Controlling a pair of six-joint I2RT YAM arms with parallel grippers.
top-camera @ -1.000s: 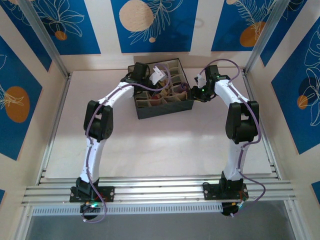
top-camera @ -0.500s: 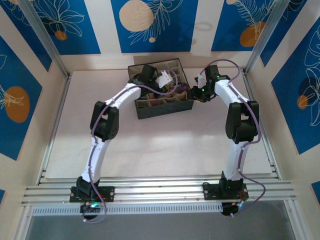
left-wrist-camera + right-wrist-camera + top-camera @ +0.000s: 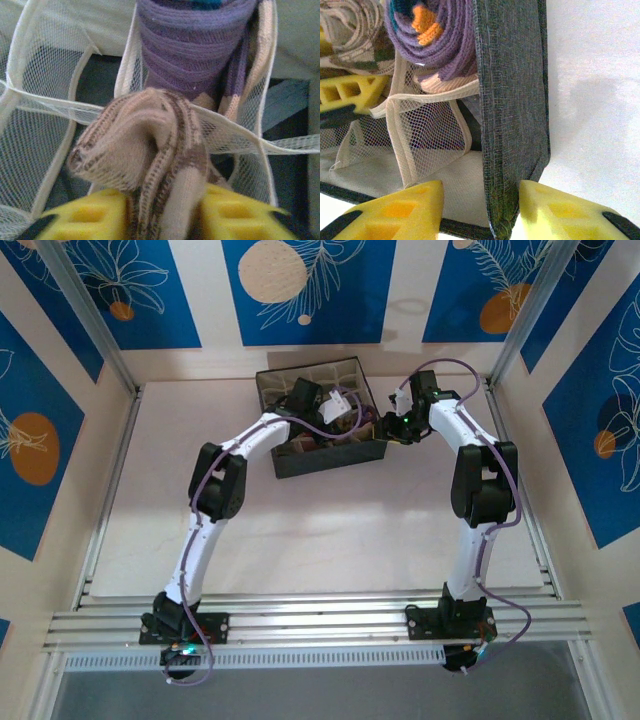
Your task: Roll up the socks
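White table (image 3: pixel 300 530), ringed by blue wall panels (image 3: pixel 300 290), carries a grey box (image 3: pixel 330 458) at 12 o'clock from its centre. Both arms reach into or onto this box.

1. Left gripper (image 3: pixel 160 212). Its yellow fingers (image 3: pixel 85 220) are opening to let go of the brown-and-cream patterned sock (image 3: pixel 145 150). The sock is a loose bundle rather than a tight roll, and its folds bulge toward 10 o'clock in the left wrist view. Its long axis runs out of the jaws from 6 o'clock toward 12 o'clock.

2. Purple sock (image 3: pixel 195 45). It sits rolled in a mesh cell at 12 o'clock from the patterned bundle, just beyond a mesh divider (image 3: pixel 45 105). Treat that cell as taken.

3. Right gripper (image 3: pixel 480 210). Its jaws are spread astride the box's right wall, on the box's 3 o'clock side in the top view. A gap shows between the inner finger and the wall. You cannot tell whether the outer finger presses the fabric.

4. Relation to watch. The patterned bundle sits down in the cell on the near side of the divider. The cell at 10 o'clock from it shows only mesh and dark floor. As a judgement, the left arm is the working arm. The coming move is to release the lowered bundle here and withdraw.
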